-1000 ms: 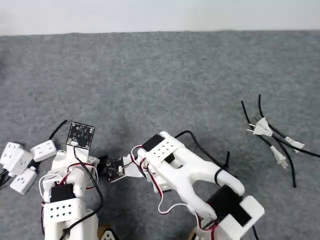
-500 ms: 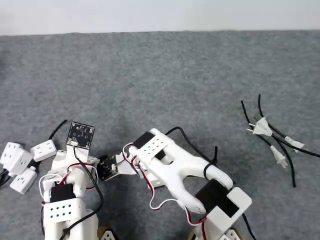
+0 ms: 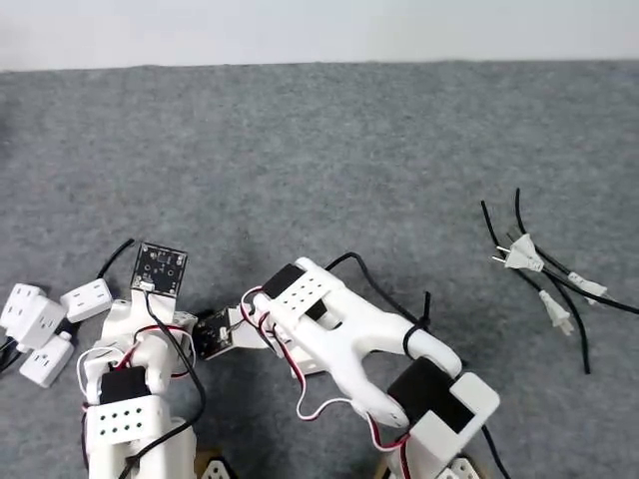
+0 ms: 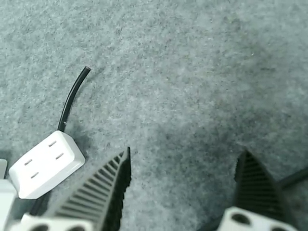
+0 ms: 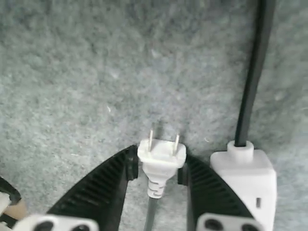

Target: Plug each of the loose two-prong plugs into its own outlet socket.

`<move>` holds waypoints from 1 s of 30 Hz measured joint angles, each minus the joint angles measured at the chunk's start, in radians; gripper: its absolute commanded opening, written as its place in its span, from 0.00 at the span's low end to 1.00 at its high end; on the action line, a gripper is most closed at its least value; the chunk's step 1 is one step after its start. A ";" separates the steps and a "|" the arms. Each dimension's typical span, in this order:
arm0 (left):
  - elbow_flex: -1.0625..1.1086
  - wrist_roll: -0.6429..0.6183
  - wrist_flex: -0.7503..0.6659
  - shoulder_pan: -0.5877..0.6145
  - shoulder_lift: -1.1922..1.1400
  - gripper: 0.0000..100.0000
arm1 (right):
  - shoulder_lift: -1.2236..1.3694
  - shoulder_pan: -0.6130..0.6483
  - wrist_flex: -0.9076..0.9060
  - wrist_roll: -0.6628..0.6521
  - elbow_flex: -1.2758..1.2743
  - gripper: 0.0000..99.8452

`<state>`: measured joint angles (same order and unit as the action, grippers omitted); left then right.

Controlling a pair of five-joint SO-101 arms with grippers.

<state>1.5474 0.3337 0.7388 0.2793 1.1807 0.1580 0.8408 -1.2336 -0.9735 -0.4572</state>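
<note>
White plug (image 5: 161, 156) — inside end effector (image 5: 158, 162) (right)

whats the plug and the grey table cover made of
The plug looks like white moulded plastic, smooth with a slight sheen; its two prongs are thin and silvery, likely bare metal. The table cover shows grey mottled fuzz, probably felt or low-pile carpet.

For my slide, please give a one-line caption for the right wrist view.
Right gripper clamps a white two-prong plug beside a corded white outlet socket on grey carpet.
</note>
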 measured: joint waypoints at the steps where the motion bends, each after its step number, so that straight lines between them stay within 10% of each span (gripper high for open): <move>1: 0.000 0.000 0.000 0.000 0.000 0.33 | 0.002 0.011 -0.012 0.002 0.009 0.16; 30: -0.005 -0.170 -0.074 0.201 0.005 0.33 | 0.005 -0.117 0.150 -0.051 0.092 0.16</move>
<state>1.5428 0.1634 0.6651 0.4803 1.1853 0.1626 0.7242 -1.0833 -1.0242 -0.3652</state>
